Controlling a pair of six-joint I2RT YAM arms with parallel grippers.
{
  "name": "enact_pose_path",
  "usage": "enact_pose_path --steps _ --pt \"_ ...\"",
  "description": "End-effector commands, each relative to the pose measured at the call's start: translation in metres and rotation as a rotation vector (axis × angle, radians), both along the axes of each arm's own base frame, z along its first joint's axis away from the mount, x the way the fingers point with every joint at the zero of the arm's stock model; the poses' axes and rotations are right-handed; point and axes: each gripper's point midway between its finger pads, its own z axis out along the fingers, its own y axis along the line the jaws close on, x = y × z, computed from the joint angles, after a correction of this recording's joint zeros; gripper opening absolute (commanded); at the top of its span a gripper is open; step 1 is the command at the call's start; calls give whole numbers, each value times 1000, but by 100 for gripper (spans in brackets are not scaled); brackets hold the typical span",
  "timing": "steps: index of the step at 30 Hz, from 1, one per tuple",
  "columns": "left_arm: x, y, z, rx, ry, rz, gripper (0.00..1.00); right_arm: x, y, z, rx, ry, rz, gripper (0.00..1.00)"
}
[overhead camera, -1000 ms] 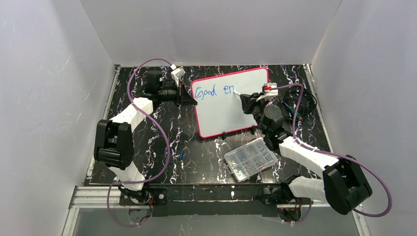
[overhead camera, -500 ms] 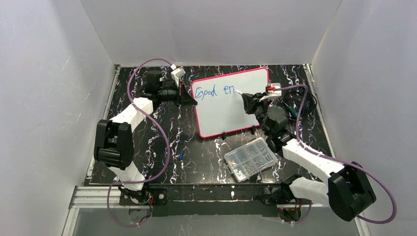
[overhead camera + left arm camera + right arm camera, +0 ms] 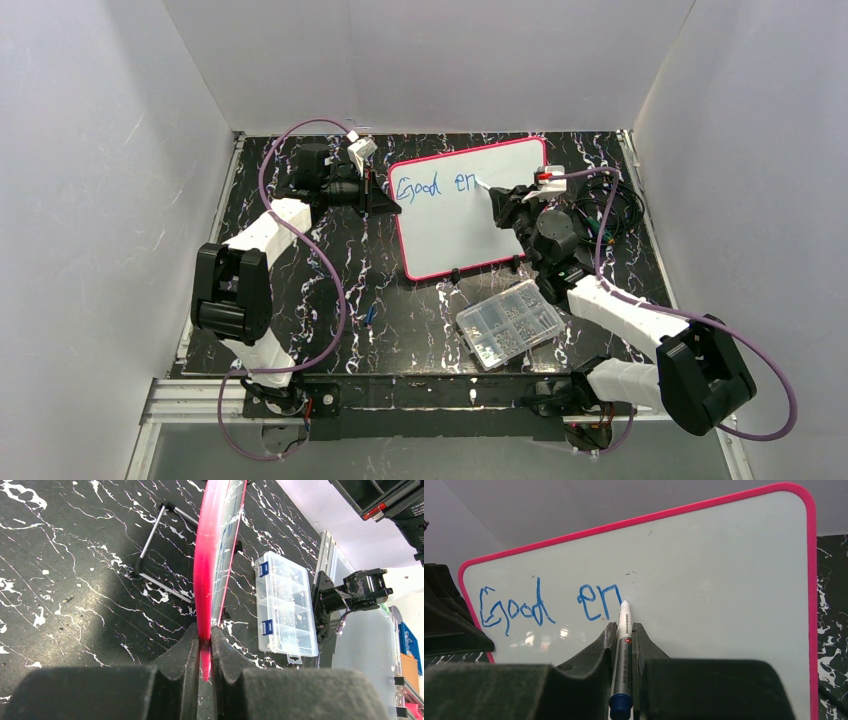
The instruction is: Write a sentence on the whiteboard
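The whiteboard (image 3: 470,215) stands tilted at the back middle of the table, pink-red framed. Blue handwriting (image 3: 437,186) on its top line reads "Good en"; it also shows in the right wrist view (image 3: 549,605). My left gripper (image 3: 385,197) is shut on the board's left edge, seen as the pink frame (image 3: 207,580) between the jaws (image 3: 203,647). My right gripper (image 3: 497,200) is shut on a white marker (image 3: 623,645) with a blue end. Its tip (image 3: 625,603) touches the board just right of the "n".
A clear compartmented parts box (image 3: 508,323) lies on the black marbled table in front of the board; it also shows in the left wrist view (image 3: 285,610). A small blue cap (image 3: 370,314) lies left of it. Dark cables (image 3: 610,215) pile at the right.
The marker tip has lifted back up to the top of the line beside the "n". The right arm shifted slightly. The left gripper has not moved.
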Motion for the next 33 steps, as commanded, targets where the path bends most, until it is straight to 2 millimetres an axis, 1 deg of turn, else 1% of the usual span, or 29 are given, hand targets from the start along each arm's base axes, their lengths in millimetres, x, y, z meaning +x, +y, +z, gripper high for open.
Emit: enact_pose_path --steps 1,8,14,25,33 --pt "-8 -1 35 -34 -89 -33 0 8 -8 23 15 -61 -48 1" --pt "-8 -1 34 -34 -87 -34 0 4 -17 14 -8 -43 -78 1" --pt "-8 -1 34 -34 -88 -34 0 3 -25 22 -5 -63 -110 1" --pt "-8 -1 34 -34 -88 -34 0 13 -10 42 23 -116 -62 1" --pt "-8 -1 35 -35 -89 -34 0 14 -2 40 19 -114 -28 1"
